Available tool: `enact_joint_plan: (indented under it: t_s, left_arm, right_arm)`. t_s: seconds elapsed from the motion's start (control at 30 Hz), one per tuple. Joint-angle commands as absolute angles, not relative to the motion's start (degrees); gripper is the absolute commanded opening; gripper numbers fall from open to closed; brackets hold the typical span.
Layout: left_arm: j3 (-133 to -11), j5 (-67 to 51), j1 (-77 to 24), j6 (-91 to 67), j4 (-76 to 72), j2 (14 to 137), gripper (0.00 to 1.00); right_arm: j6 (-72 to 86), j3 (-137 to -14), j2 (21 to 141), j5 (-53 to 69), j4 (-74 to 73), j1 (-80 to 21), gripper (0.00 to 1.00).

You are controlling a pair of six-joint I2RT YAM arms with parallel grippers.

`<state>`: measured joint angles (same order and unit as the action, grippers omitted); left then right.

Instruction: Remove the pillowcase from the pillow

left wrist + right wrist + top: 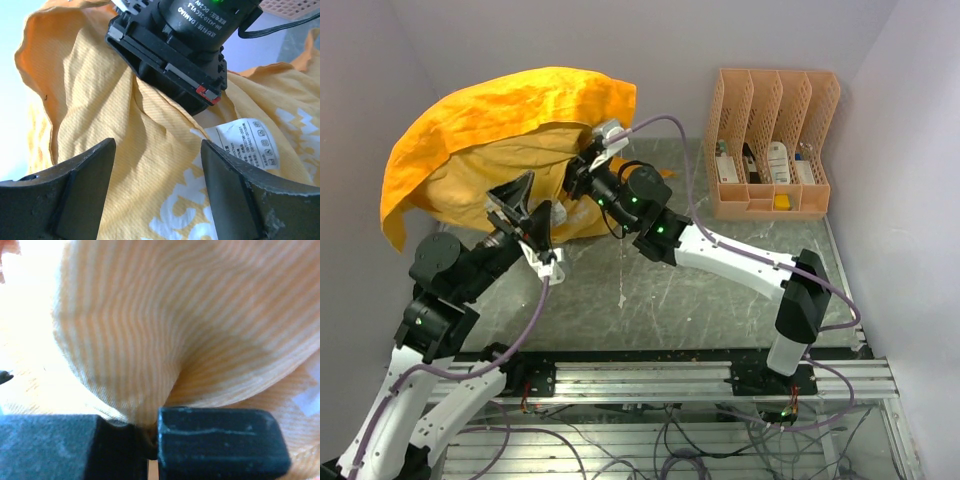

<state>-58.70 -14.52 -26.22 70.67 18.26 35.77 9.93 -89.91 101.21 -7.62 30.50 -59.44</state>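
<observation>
The orange-yellow pillowcase (510, 110) is lifted in a big billow at the back left, its lower part bunched on the table. My right gripper (576, 178) is shut on a fold of its fabric, which shows pinched between the jaws in the right wrist view (150, 427). My left gripper (528, 208) is open just left of it, its fingers (75, 190) spread over pillowcase fabric (150, 150) with white print and a white care label (250, 142); it holds nothing. The right gripper's body (175, 45) looms just beyond. The pillow is hidden, no off-white cushion shows.
A peach plastic file organizer (770, 145) with several small items stands at the back right. The grey table (650, 290) lies in front of the pillowcase. A metal rail (650, 375) runs along the near edge. Purple cables loop over both arms.
</observation>
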Motion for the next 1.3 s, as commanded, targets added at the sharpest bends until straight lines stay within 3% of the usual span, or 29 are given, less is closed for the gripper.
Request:
enact_joint_plan:
  t_s: [0.0, 0.2, 0.3, 0.5, 0.63, 0.7, 1.07, 1.17, 1.27]
  left_arm:
    - [-53.53, -17.63, -26.54, 75.31, 9.33, 33.50, 0.80]
    - [-49.85, -14.01, -26.52, 74.54, -0.75, 34.97, 0.79]
    - [-50.84, -8.53, -26.54, 72.76, -3.99, 38.10, 0.73]
    - [-58.23, 4.31, -26.54, 60.14, -13.41, 44.24, 0.35]
    - [-62.25, -0.39, -26.54, 53.20, -12.98, 43.30, 0.11]
    - [-62.98, -4.48, -26.54, 51.04, -12.92, 41.87, 0.07]
    - [-80.25, -9.85, -26.54, 41.49, 2.52, 45.43, 0.09]
    - [-83.24, -12.24, -26.54, 41.86, 8.91, 46.37, 0.17]
    - [-82.11, -12.54, -26.54, 45.67, 11.75, 46.04, 0.34]
  right_arm:
    - [8.59, -93.11, 100.10, -10.24, 35.73, -62.29, 0.00]
    - [6.44, -92.71, 99.05, -11.64, 34.79, -65.59, 0.00]
    - [6.01, -91.36, 98.05, -11.43, 35.35, -66.43, 0.00]
    - [6.28, -87.23, 95.70, -10.22, 37.24, -66.57, 0.00]
    - [5.98, -86.82, 95.70, -9.40, 36.14, -66.58, 0.00]
    - [5.95, -85.90, 95.47, -8.94, 36.32, -66.59, 0.00]
    - [4.37, -82.60, 95.42, -10.66, 38.50, -66.42, 0.00]
    - [4.87, -80.92, 94.88, -11.31, 39.11, -65.63, 0.00]
    - [6.28, -78.69, 93.68, -11.30, 39.85, -63.94, 0.00]
